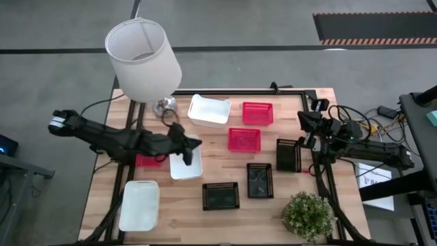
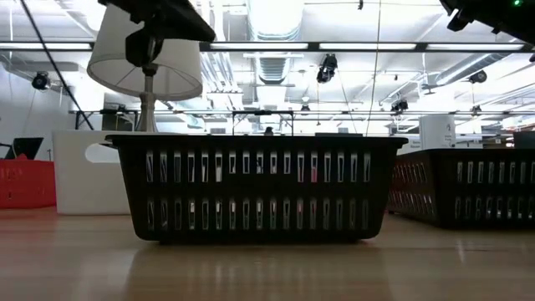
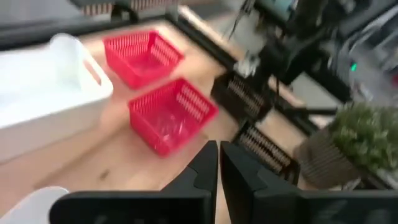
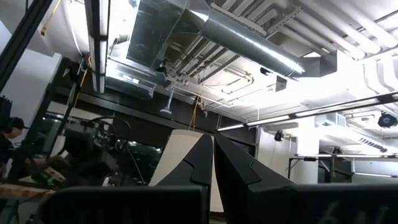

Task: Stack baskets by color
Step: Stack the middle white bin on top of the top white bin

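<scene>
Stacking has hardly begun: the baskets lie scattered singly on the counter (image 1: 225, 154). The left pincer (image 1: 193, 144), closed and empty, hovers over a white basket (image 1: 186, 165); a red basket (image 1: 149, 161) under its arm is perhaps alone. The right pincer (image 4: 213, 152), closed and empty, points up.

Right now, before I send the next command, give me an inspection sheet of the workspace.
Surface: wooden table, baskets spread across it.
Job's things: white baskets at; red baskets at, one partly hidden under the left arm; black baskets at. None stacked.
Clutter: lamp at the far left, potted plant at the near right corner.
Grippers: left gripper shut, empty, above the middle white basket; right gripper shut, raised at the right edge.
Cables: bundle off the right side.
Surroundings: grey floor, striped mat.
</scene>
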`<state>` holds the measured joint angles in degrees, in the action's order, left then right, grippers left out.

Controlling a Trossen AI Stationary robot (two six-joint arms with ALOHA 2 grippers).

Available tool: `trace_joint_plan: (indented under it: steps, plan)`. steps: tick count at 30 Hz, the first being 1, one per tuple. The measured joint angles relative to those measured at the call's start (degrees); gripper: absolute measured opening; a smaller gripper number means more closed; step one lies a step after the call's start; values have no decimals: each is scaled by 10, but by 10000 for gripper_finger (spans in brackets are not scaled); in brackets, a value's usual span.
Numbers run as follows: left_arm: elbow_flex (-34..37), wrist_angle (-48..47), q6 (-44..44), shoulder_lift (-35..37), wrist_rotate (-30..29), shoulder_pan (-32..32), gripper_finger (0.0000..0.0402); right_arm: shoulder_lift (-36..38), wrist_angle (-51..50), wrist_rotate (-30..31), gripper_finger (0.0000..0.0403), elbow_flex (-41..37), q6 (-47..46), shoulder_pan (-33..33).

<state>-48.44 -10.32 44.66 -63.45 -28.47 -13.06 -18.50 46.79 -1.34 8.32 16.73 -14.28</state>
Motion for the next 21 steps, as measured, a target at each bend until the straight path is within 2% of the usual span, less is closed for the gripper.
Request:
trace_joint_plan:
  steps: [4, 7, 11, 13, 17, 21]
  plan:
    - [-73, -111, 41, -59, 42, 0, 1, 0, 2, 0, 9, 2, 5, 0]
    - [-123, -198, 56, -101, 100, 0, 1, 0, 2, 0, 9, 7, -1, 0]
    - [-177, -329, 8, -153, 225, -1, 1, 0, 0, 0, 9, 8, 5, 0]
    - [-200, -395, 6, -174, 265, -1, 1, 0, 0, 0, 9, 8, 9, 0]
    - [-242, -544, -1, -205, 310, -1, 1, 0, 0, 0, 9, 7, 9, 0]
    - [-261, -649, -98, -216, 339, -6, 1, 0, 1, 0, 9, 7, 13, 0]
